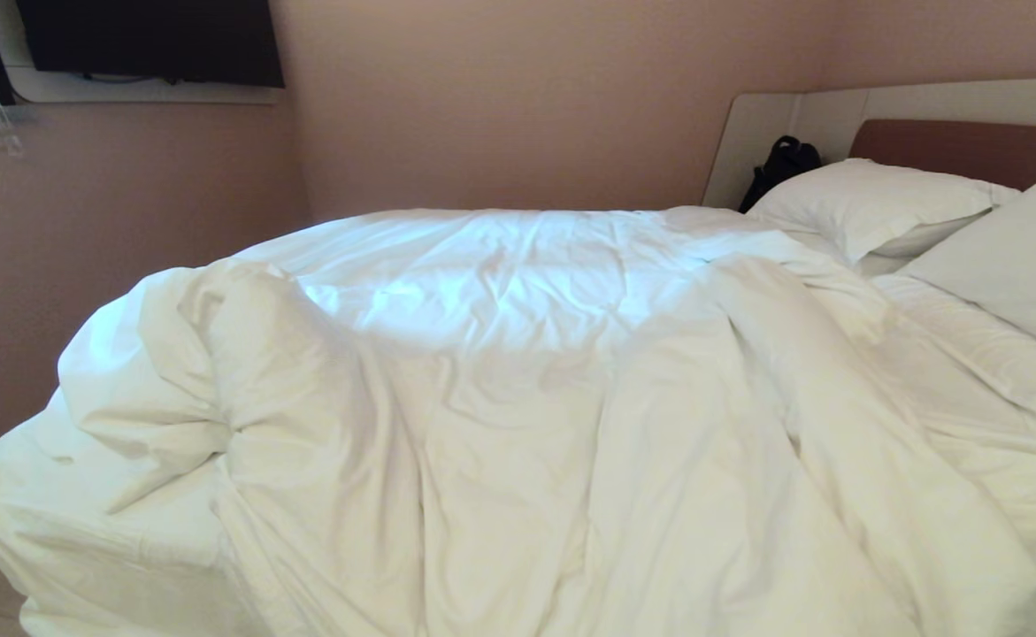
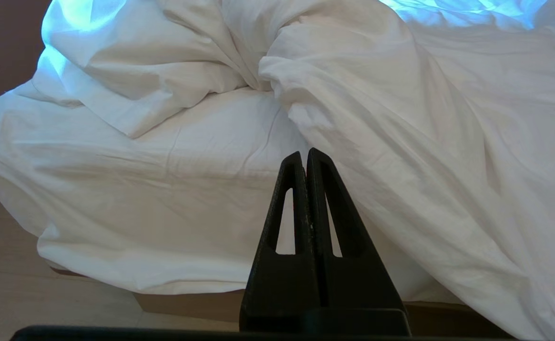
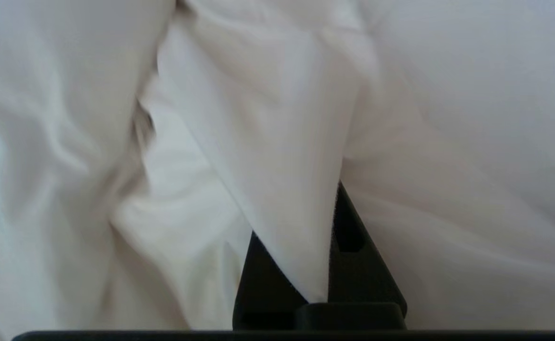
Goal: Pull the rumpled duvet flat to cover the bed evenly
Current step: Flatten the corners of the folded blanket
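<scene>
Right wrist view: right gripper (image 3: 322,265) clamped on a duvet (image 3: 277,142) fold, frame centre.
Your left gripper (image 2: 307,158) sits closed, empty; bunched fold lies upper left.

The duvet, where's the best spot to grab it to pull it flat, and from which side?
Probably the bunched fold of the duvet near the bed's foot corner, taken from the near edge. There the quilt is heaped back, leaving the sheet bare, so a pinch on that ridge could drag it outward. The right gripper is already shut on a fold; the left gripper is shut, empty.
</scene>
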Available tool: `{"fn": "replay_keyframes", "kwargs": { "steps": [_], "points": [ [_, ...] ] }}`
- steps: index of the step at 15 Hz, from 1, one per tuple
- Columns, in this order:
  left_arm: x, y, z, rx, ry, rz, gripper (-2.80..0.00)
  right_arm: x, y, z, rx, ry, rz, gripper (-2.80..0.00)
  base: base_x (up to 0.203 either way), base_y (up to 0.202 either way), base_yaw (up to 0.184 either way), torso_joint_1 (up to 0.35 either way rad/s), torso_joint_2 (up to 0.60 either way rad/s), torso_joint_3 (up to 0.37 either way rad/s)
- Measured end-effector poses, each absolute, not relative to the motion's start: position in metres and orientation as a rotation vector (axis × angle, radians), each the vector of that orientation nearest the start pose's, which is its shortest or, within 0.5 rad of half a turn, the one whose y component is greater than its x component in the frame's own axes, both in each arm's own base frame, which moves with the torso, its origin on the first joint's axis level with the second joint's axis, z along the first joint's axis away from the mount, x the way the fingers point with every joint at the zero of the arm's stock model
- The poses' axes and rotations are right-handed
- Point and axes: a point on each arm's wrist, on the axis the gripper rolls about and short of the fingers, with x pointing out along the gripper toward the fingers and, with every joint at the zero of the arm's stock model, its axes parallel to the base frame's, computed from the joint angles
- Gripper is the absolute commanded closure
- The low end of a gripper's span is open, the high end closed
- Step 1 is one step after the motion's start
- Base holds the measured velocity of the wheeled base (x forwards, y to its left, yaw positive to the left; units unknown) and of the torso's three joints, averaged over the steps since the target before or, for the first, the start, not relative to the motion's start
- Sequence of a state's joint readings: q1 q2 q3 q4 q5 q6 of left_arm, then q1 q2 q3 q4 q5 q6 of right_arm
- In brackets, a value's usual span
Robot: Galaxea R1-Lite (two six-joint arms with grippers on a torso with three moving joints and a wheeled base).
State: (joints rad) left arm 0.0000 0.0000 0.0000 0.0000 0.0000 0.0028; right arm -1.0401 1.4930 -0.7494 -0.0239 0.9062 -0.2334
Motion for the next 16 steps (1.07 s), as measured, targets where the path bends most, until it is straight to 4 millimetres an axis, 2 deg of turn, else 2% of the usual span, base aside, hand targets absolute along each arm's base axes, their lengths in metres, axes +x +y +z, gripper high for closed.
{"fn": "replay_keyframes", "kwargs": {
  "steps": [2,4,9,12,16],
  "points": [
    [-0.023,0.0,0.075,0.003,0.0,0.0,0.0,0.122,-0.194,0.206,0.371,0.343,-0.154,0.0,0.0,0.0,0.0,0.0,0.0,0.0],
    [-0.023,0.0,0.075,0.003,0.0,0.0,0.0,0.111,-0.193,0.228,0.391,0.295,-0.222,0.0,0.0,0.0,0.0,0.0,0.0,0.0],
    [-0.023,0.0,0.075,0.004,0.0,0.0,0.0,0.087,-0.183,0.27,0.404,0.183,-0.331,0.0,0.0,0.0,0.0,0.0,0.0,0.0],
    [-0.023,0.0,0.075,0.003,0.0,0.0,0.0,0.084,-0.179,0.276,0.445,0.158,-0.352,0.0,0.0,0.0,0.0,0.0,0.0,0.0],
    [-0.023,0.0,0.075,0.003,0.0,0.0,0.0,0.089,-0.193,0.259,0.535,0.195,-0.356,0.0,0.0,0.0,0.0,0.0,0.0,0.0]
  ]
}}
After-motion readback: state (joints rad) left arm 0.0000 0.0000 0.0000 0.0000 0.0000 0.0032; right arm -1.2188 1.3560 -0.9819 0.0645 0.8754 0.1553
